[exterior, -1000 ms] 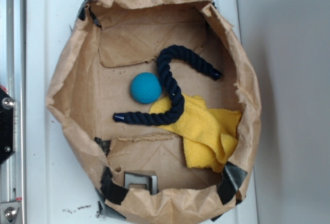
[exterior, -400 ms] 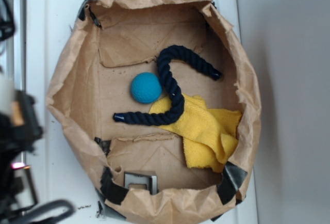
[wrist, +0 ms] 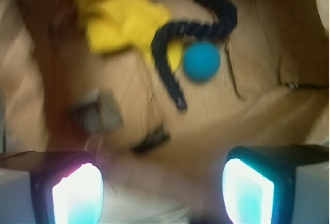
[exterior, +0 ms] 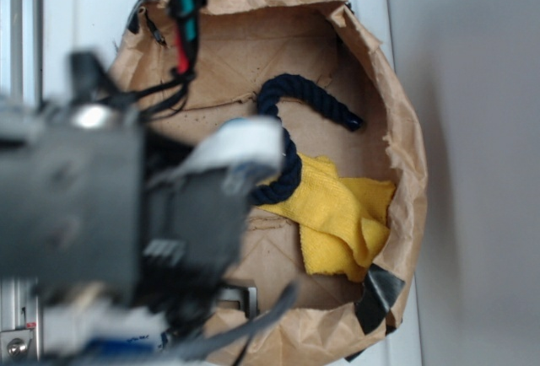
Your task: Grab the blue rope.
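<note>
The blue rope [wrist: 193, 38] — thick, dark navy, twisted into coarse strands — is lying in an S-like curve on the floor of the brown paper bag [wrist: 268, 105], well ahead of the claw [wrist: 162, 190] and untouched by it. One bend is resting on the yellow cloth [wrist: 118, 20], a soft, crumpled, ribbed fabric off to the claw's forward left. The round teal ball [wrist: 201, 61] is sitting just beside the rope's middle bend, ahead and slightly right. The claw is hanging wide open over the bag's near edge — its two fingertips [wrist: 77, 193] glowing pale and gripping nothing. In the exterior view the blurred arm [exterior: 110, 214] is covering the bag's left half and part of the rope.
</note>
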### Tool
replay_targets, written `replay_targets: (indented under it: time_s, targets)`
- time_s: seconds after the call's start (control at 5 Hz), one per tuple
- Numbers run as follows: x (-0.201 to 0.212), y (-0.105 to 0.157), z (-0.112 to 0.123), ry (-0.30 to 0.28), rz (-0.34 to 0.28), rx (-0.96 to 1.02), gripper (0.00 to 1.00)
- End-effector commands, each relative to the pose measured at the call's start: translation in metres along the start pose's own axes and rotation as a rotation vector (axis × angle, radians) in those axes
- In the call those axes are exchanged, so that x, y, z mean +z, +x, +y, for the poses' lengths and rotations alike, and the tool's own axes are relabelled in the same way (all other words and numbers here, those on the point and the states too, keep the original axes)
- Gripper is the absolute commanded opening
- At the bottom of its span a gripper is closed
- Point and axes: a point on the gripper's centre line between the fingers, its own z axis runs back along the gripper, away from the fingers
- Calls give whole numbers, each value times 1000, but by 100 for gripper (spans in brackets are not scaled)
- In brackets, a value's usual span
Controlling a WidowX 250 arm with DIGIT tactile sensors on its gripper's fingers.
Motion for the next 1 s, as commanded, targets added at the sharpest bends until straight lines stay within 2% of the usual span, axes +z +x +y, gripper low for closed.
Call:
replay_targets:
  time_s: [0.0, 0.4, 0.8]
  targets:
    - [-18, 61, 33, -105, -14, 167, 100]
    - [-46, 84, 34, -144, -15, 157, 100]
    - [-57, 93, 33, -126, -37, 120, 100]
